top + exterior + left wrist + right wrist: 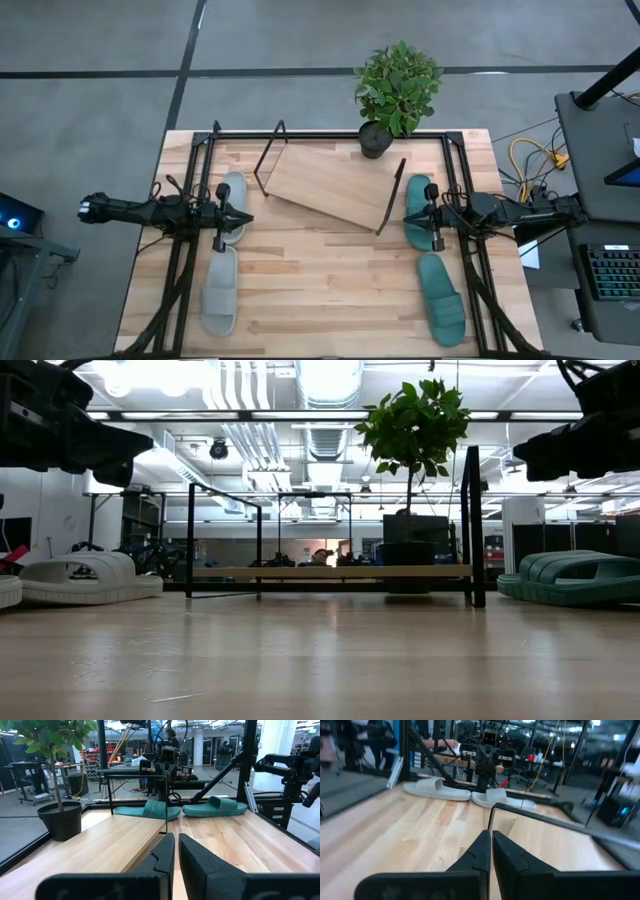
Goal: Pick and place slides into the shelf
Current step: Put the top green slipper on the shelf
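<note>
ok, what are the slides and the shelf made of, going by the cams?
Teal green slip-on slides: likely moulded foam or soft rubber; matte, thick one-piece sole and strap. Light grey slides: same look. Slanted shelf board: light wood, visible grain, smooth pale finish. Its thin black end frames: probably painted metal rod, though that can't be confirmed.

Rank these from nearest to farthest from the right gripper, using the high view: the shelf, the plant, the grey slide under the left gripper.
1. The shelf: just to the inner side of the right gripper, mid-table.
2. The plant: at the table's far edge, behind the shelf.
3. The grey slide: across the table, under the left gripper.
</note>
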